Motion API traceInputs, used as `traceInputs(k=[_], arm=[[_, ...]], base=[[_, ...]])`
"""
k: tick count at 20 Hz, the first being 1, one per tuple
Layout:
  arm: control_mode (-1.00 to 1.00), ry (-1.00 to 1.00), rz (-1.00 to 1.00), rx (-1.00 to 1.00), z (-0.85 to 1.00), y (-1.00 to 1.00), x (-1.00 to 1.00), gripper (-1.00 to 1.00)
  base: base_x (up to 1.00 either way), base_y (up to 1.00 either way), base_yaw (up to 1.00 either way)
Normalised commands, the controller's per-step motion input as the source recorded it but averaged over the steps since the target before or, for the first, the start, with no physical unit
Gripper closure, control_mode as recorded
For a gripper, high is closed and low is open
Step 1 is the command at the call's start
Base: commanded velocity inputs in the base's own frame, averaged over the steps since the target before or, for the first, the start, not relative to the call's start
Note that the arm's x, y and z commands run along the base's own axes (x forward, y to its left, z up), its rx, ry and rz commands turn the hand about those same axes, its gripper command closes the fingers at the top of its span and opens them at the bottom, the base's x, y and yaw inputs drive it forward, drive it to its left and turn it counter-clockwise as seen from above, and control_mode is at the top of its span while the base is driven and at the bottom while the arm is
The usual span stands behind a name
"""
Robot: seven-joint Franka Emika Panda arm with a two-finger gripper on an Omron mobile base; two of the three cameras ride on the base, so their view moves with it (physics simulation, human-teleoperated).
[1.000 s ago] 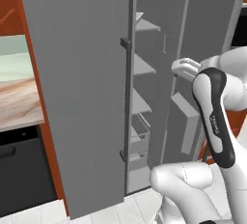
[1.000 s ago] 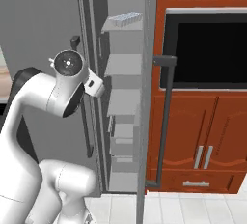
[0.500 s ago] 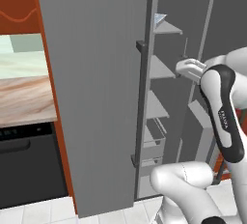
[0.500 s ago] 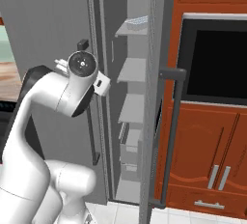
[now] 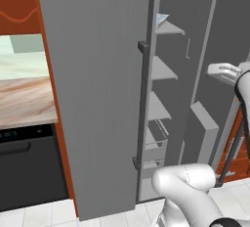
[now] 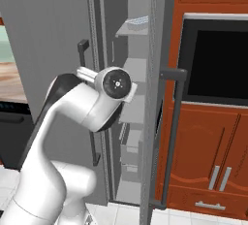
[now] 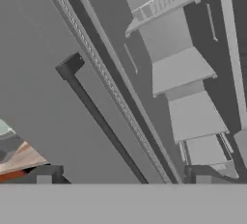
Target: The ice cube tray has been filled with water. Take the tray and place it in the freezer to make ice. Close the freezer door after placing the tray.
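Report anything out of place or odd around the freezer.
Nothing spilled or damaged. The ice cube tray lies flat on the top shelf, but the freezer door stands open beside the wall oven.

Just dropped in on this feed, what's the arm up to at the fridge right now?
The ice cube tray already sits on the top shelf inside the freezer. The gripper is open and empty, looking at the shelves from outside. The freezer door is not yet shut: it stands ajar with its bar handle untouched, so closing it is what remains.
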Motion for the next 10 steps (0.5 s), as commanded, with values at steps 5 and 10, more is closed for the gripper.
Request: traceInputs(k=[5, 10], arm=[[-1.0, -0.43, -0.07, 0.0, 0.06, -0.75, -0.59, -1.0], [-1.0, -0.17, -0.07, 0.0, 0.01, -0.92, -0.16, -1.0]], base=[[0.0, 0.0, 0.0], [0.0, 0.0, 0.0]])
